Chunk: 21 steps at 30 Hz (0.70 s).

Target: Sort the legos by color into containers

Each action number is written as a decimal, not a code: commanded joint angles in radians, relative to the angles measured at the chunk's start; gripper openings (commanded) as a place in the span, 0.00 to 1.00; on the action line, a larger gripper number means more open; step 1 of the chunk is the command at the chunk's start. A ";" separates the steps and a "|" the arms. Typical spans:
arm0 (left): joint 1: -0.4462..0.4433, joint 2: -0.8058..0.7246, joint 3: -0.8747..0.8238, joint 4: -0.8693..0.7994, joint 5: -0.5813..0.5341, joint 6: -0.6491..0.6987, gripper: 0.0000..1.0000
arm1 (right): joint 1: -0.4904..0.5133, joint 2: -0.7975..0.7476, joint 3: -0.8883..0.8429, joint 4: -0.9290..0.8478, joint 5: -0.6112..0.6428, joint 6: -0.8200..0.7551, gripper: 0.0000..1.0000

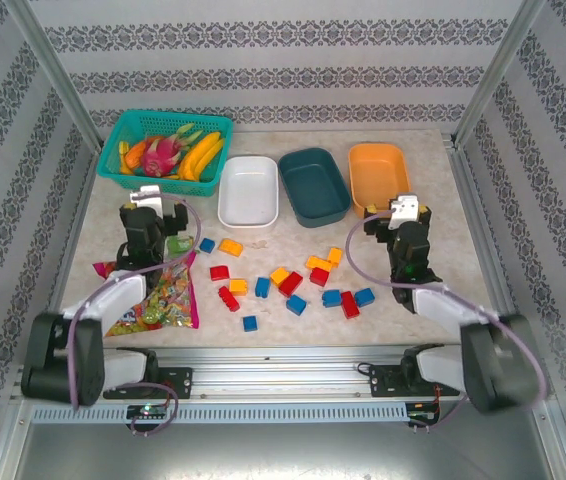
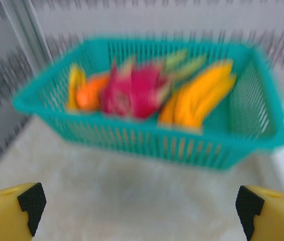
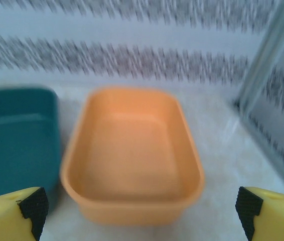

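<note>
red, blue and yellow legos [image 1: 291, 283] lie loose mid-table [image 1: 463, 250], toward the near edge from our spread, empty left gripper [image 2: 142, 206] and right gripper [image 3: 142, 208], the right seemingly nearer the cluster.

Pale marbled beige tabletop [image 1: 473, 250], white far wall [image 1: 283, 60] with grey ornamental bands, same paper on left wall [image 1: 3, 150] and right wall [image 1: 563, 150], far-left aluminium post [image 1: 56, 75], far-right aluminium post [image 1: 498, 70], metal rail [image 1: 283, 372] along the near edge, soft even light.
</note>
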 commanded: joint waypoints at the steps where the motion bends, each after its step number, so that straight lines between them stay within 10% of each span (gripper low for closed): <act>1: -0.061 -0.122 0.126 -0.189 -0.140 0.014 1.00 | 0.067 -0.144 0.198 -0.228 0.242 0.022 0.98; 3: -0.100 -0.151 0.208 -0.256 -0.161 -0.002 1.00 | 0.040 -0.181 0.451 -0.730 0.247 0.391 0.98; 6: -0.095 -0.125 0.498 -0.878 -0.197 -0.561 1.00 | -0.039 -0.146 0.687 -1.276 0.141 0.837 0.98; 8: -0.081 -0.073 0.577 -1.039 -0.058 -0.666 1.00 | -0.091 -0.131 0.686 -1.299 -0.113 0.809 0.98; 12: -0.090 0.030 0.614 -1.068 0.294 -0.689 1.00 | 0.030 -0.084 0.792 -1.654 -0.027 0.949 0.95; 15: -0.209 0.080 0.640 -1.133 0.351 -0.653 1.00 | 0.097 -0.067 0.787 -1.804 -0.073 1.071 0.93; 21: -0.422 0.105 0.568 -1.081 0.610 -0.600 1.00 | 0.086 -0.099 0.532 -1.725 -0.330 1.269 0.79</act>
